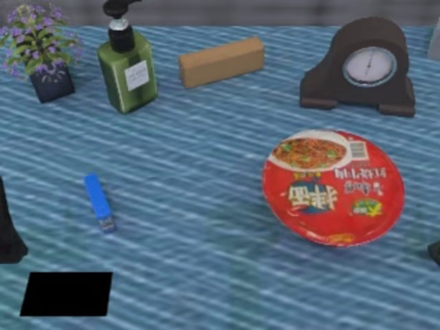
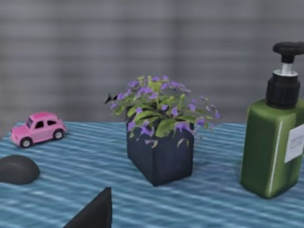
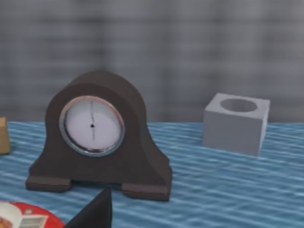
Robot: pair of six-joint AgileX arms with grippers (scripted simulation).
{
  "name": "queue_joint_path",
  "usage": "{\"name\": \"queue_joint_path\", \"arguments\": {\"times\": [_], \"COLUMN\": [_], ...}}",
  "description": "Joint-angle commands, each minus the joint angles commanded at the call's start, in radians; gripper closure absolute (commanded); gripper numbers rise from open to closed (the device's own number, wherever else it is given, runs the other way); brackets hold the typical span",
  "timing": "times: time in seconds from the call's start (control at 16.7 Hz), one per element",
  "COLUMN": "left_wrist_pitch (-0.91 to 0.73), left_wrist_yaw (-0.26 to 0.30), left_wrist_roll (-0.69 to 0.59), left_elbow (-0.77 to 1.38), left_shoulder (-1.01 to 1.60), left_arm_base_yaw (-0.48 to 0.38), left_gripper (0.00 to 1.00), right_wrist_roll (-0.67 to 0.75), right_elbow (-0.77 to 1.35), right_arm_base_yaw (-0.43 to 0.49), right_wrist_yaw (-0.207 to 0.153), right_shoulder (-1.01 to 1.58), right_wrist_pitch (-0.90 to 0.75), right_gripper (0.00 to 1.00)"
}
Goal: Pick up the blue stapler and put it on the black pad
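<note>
Blue stapler (image 1: 99, 201) lay flat on the rippled blue surface (image 1: 206, 227) toward the left side, its greyish metal tip pointing toward the near edge and slightly right. Nothing touched it. The black pad (image 1: 67, 293) sat nearer the front left corner, apart from the stapler and a little to its left, with bare cloth between the two.

The left hand (image 1: 8, 230) stood parked at the far left edge, beside and above the pad, showing only as a dark shape; I could not tell whether it was open or closed. The right hand (image 1: 434, 251) barely peeked in at the right edge, and its state could not be made out either.

Along the back of the surface stood a row of things: a potted plant (image 1: 41, 49) with purple flowers at the far left, a green soap bottle (image 1: 128, 65) just to its right, then a tan block (image 1: 221, 61) lying at a slight angle, and a dark wooden mantel clock (image 1: 359, 69) toward the right. In front of the clock, a red noodle bowl (image 1: 333, 187) with a printed lid sat well away from the stapler.

From the left wrist view a pink toy car (image 2: 38, 128) and a dark rounded object (image 2: 18, 169) showed beyond the plant. The right wrist view showed a grey block (image 3: 236, 123) with a round hole in its top, standing past the clock.
</note>
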Motion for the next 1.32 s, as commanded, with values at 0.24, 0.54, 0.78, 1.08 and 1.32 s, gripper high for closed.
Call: {"name": "queue_joint_path", "arguments": {"times": [0.24, 0.54, 0.78, 1.08, 1.32], "left_wrist_pitch": [-0.023, -0.201, -0.423, -0.729, -0.944], "left_wrist_yaw": [0.002, 0.004, 0.002, -0.002, -0.002], "left_wrist_roll": [-0.015, -0.124, -0.251, -0.422, -0.545], "left_elbow": [0.03, 0.27, 0.556, 0.933, 1.202], "left_shoulder": [0.031, 0.294, 0.675, 1.204, 1.547], "left_arm_base_yaw": [-0.007, -0.049, -0.095, -0.161, -0.209], "left_gripper": [0.0, 0.0, 0.0, 0.0, 0.0], "right_wrist_roll": [0.0, 0.0, 0.0, 0.0, 0.0], "right_elbow": [0.0, 0.0, 0.0, 0.0, 0.0], "right_arm_base_yaw": [0.0, 0.0, 0.0, 0.0, 0.0], "right_wrist_yaw": [0.0, 0.0, 0.0, 0.0, 0.0], "right_shoulder": [0.0, 0.0, 0.0, 0.0, 0.0], "right_wrist_pitch": [0.0, 0.0, 0.0, 0.0, 0.0], "right_gripper": [0.0, 0.0, 0.0, 0.0, 0.0]}}
